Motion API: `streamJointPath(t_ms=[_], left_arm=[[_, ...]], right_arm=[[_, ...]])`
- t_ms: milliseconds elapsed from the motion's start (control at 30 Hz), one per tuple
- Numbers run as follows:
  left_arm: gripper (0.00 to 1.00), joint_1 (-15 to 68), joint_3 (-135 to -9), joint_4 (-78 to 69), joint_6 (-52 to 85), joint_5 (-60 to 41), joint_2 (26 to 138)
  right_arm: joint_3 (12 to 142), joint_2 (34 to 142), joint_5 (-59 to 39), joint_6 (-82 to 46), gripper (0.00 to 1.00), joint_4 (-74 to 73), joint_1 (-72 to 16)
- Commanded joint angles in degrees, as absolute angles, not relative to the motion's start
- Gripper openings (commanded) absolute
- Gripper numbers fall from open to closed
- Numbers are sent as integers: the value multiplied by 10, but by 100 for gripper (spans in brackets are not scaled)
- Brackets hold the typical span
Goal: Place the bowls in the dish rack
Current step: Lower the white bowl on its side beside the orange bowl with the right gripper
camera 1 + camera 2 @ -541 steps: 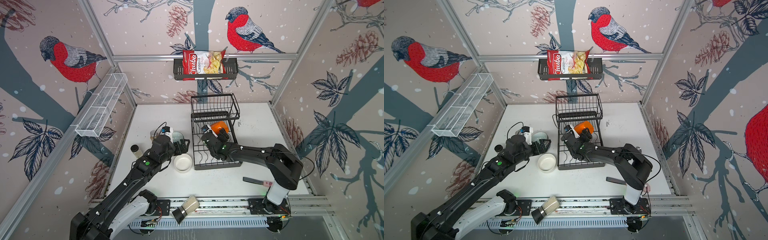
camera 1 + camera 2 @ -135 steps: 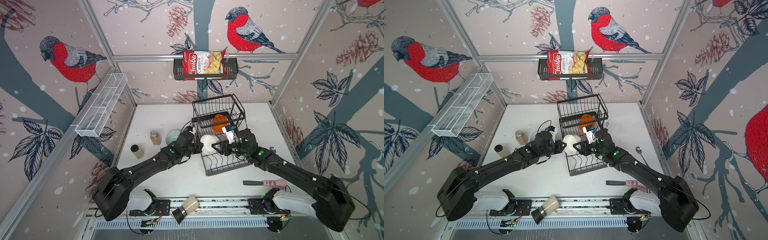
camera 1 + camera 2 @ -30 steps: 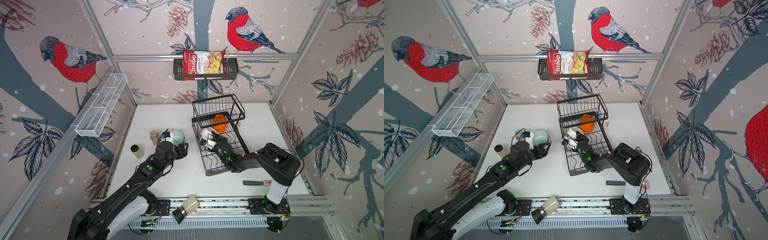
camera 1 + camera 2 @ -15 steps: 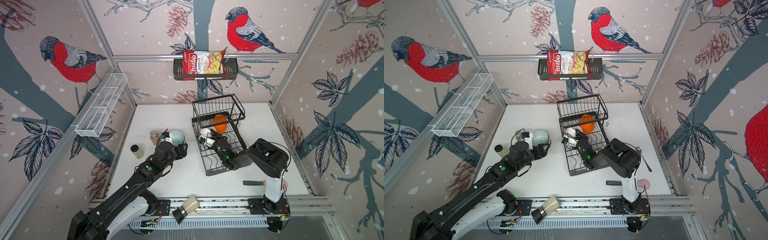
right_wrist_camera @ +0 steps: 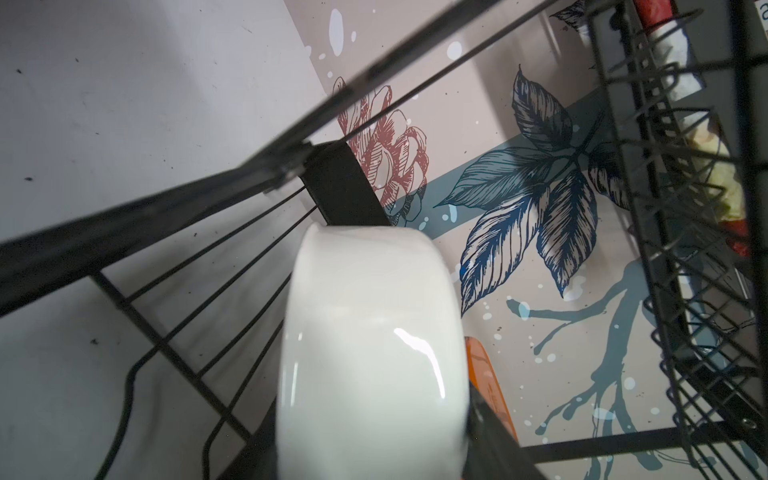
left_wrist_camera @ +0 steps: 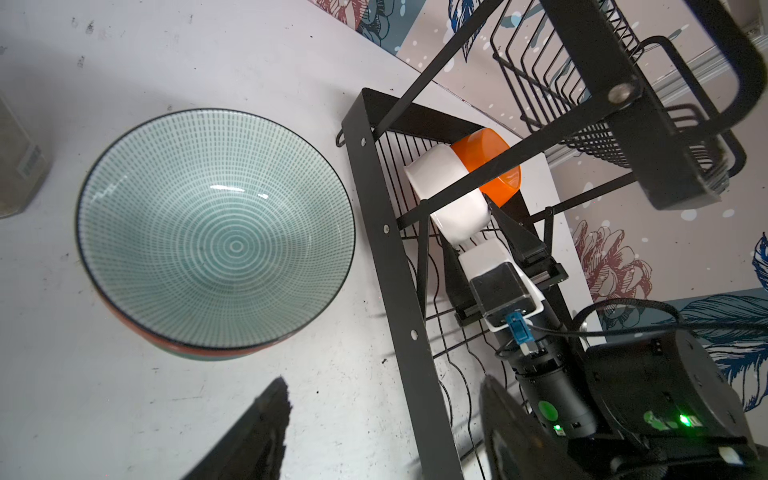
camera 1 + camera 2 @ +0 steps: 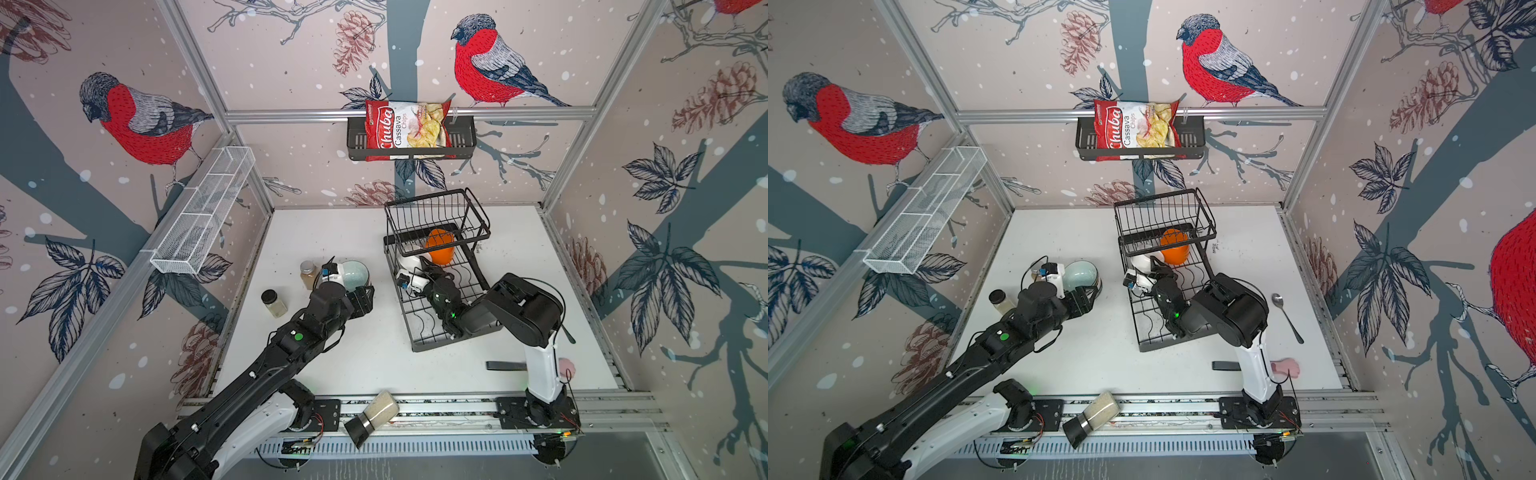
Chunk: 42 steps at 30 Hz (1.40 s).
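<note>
Right pincer (image 7: pixel 422 265) reaches into the lower tier of the dish rack (image 6: pixel 397 266), under its raised basket. Its jaws sit against the 2 sides of a white bowl (image 5: pixel 370 332), letting go of it. That bowl stands on edge on the rack's wires, and its far side rests against an orange bowl (image 7: pixel 439 246), which stands on edge deeper in the rack.

Left pincer (image 7: pixel 362 296) hangs over the desk (image 7: pixel 332 232) on the rack's left in both top views, spread wide with nothing between its fingers. Just beyond it, near the rack's left base bar but apart from it, a teal-patterned bowl (image 6: pixel 216 232) sits upright on top of a stack, with an orange-red rim showing beneath it. Farther from the rack than that stack stand 1 brown-filled jar (image 7: pixel 308 274) and 1 pale-filled jar (image 7: pixel 274 303).
</note>
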State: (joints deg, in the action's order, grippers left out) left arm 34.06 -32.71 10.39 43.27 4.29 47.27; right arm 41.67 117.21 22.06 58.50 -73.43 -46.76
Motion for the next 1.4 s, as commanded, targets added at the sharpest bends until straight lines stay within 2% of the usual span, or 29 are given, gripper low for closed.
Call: streamJointPath(t_ms=[0,367,667,1367], left_arm=[[72,340,-328,106,434,47,468],[72,340,-325,111,438,49,461],[72,340,-325,112,438,51,460],[72,340,-321,117,433,58,460]], right_arm=[[422,1174,216,572,58,-751,-464],[429,1188,212,559,64,-738,-462],[432,1184,220,556,73,-727,-468],[444,1133,182,476,76,-551,-473]])
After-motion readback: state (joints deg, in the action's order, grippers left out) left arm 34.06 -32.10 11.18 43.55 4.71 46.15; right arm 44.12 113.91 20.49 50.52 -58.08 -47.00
